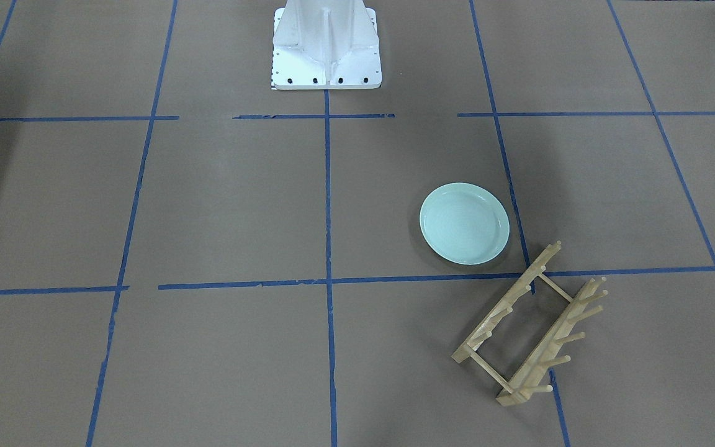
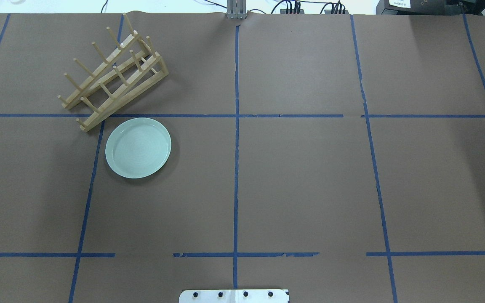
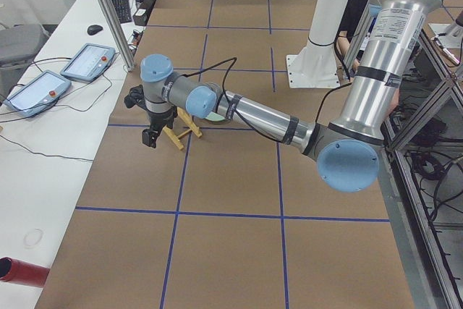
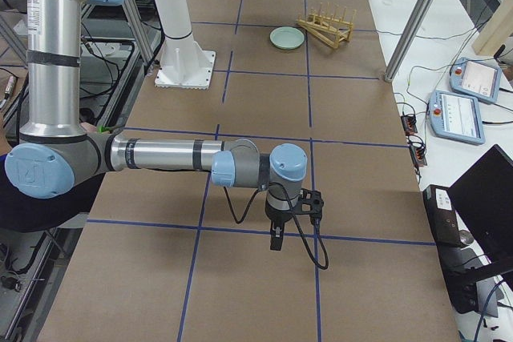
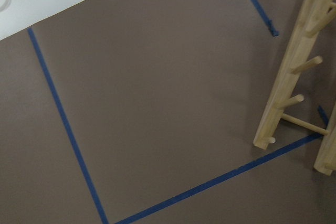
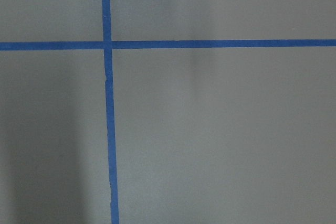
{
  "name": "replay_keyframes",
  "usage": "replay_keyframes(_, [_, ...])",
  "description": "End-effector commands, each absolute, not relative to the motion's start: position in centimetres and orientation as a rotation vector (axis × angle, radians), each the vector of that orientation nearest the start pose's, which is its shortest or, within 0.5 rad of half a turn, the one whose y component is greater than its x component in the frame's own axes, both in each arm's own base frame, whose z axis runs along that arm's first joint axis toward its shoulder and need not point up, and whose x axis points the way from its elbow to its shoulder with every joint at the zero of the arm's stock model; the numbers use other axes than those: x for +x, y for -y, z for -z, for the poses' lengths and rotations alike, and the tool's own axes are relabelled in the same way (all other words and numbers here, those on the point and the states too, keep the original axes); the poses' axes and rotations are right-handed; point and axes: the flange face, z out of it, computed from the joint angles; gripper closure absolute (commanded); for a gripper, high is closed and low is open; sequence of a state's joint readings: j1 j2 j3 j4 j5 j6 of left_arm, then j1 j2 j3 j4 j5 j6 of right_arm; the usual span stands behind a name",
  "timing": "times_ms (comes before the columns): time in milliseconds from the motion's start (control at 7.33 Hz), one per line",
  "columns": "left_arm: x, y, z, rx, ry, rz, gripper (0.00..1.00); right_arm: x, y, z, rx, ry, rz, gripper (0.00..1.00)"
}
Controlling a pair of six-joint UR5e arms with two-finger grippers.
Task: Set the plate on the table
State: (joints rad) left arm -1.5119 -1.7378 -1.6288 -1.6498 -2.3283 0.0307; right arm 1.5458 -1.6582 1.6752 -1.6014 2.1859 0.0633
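Brown table (image 2: 301, 176), far-left corner: plate (image 2: 138, 147) flat beside rack (image 2: 133, 93); left gripper (image 3: 150, 137), open like right gripper (image 4: 276, 239), could shove rack into it.

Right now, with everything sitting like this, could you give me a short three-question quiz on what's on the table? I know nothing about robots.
1. True or false: the plate stands upright in the wooden rack.
2. What does the plate lie on? A) the table B) the wooden rack C) the white robot base
3. Which arm reaches out near the rack, the left arm or the right arm?
Key: 1 false, it lies flat beside the rack; 2 A; 3 the left arm.
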Motion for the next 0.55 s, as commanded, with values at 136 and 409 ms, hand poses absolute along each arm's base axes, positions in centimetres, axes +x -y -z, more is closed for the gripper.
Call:
replay_keyframes(136, [-6.6, 48.5, -62.6, 0.129, -0.833, -0.064, 0.00, 6.5, 45.5, -66.2, -0.040, 0.614, -0.041, 0.00])
replay_keyframes(409, [-6.6, 48.4, -63.3, 0.115, -0.818, -0.057, 0.00, 6.4, 45.5, -66.2, -0.041, 0.615, -0.040, 0.00])
